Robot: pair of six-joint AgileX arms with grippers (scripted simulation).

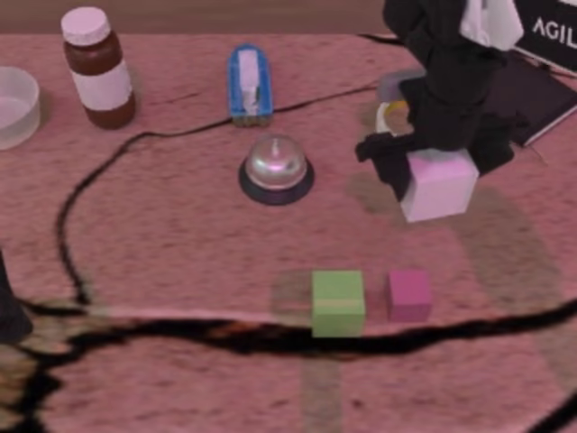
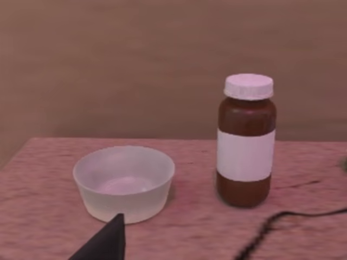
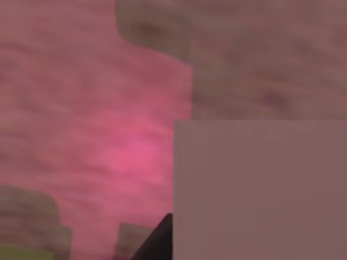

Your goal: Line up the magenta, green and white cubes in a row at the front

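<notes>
A clear bowl (image 2: 124, 183) sits empty beside one capped brown bottle (image 2: 246, 141). The right tool (image 1: 436, 173) grips the white cube (image 1: 439, 187); one green cube (image 1: 338, 303) and one magenta cube (image 1: 409, 295) rest on the desk (image 1: 180, 244).

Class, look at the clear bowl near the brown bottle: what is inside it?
The clear bowl, beside the brown bottle, looks empty: only its pale base shows. The left gripper's dark tip covers a bit of its near wall, nothing inside.

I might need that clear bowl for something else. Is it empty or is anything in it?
Empty. The left wrist view looks into the bowl and shows only its bare translucent bottom.
</notes>
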